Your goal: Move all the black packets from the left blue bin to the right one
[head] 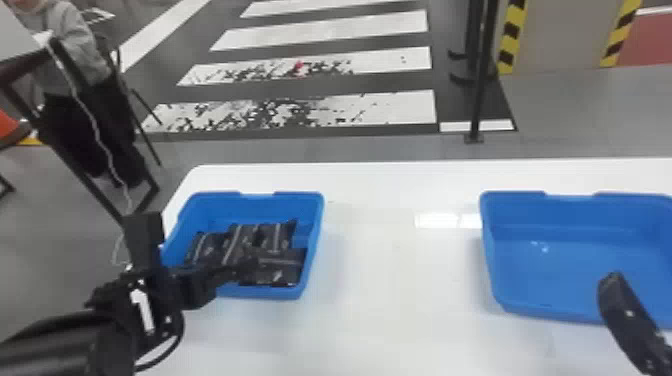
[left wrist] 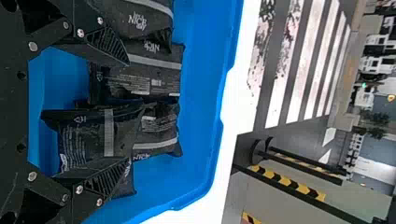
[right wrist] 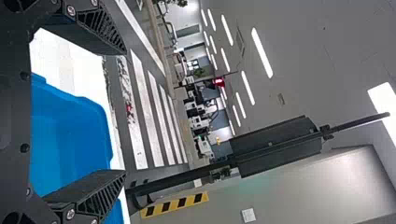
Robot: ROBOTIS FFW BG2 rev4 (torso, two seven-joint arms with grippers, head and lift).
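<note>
Blue left bin [head: 312,240] and blue right bin [head: 510,300] rest well apart on the white tabletop [head: 380,280], as seen in the head view. Several black packets [head: 285,237] lie in the left bin, some overlapping. The left gripper [head: 240,265] is positioned at these packets, over the near part of the left bin. The right gripper [head: 620,305] is at the near side of the right bin, with one finger overlapping the view of its wall. Beyond the tabletop, white stripes [head: 330,35] mark the dark floor; a black post [head: 478,90] stands near them.

Left wrist view: the fingers of the left gripper [left wrist: 129,112] are set wide apart. One packet [left wrist: 98,140] lies across the others, partly hidden by a finger. Pale print and a light band mark its black wrapper.

Right wrist view: the fingers of the right gripper [right wrist: 125,113] are spread apart. Part of a blue bin shows between and behind them.
</note>
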